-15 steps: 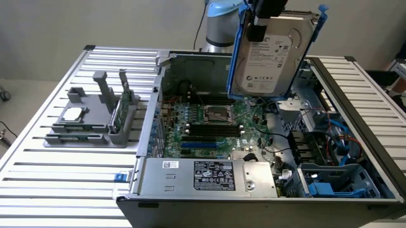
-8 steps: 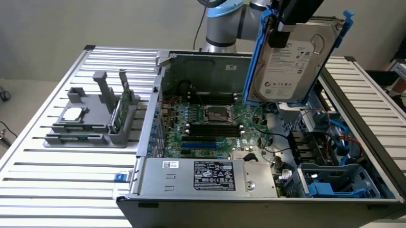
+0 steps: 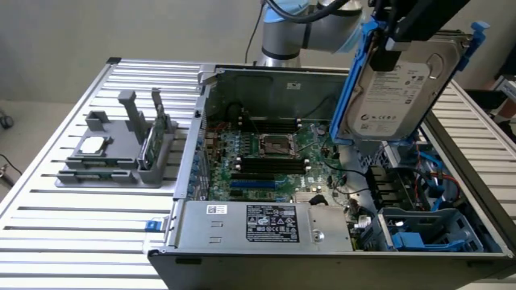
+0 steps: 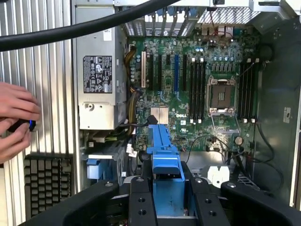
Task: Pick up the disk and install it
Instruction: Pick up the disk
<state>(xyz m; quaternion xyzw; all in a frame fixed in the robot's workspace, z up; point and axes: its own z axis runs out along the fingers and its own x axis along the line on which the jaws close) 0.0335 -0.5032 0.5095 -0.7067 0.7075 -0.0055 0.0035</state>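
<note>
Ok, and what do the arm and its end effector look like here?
The arm is silver-grey with rounded tubular joints and carries a thick black cable. The end effector is matte black, with two broad, flat fingers on a bulky angular body, each dotted with round screw holes. No markings are legible.

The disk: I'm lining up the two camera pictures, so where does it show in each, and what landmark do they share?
Exterior view: the disk hangs nearly upright at the exterior view's upper right, above the open computer case.
Wrist view: its blue carrier edge juts from the hand, over the motherboard.
Shared landmark: the silver CPU socket on the motherboard.
</note>
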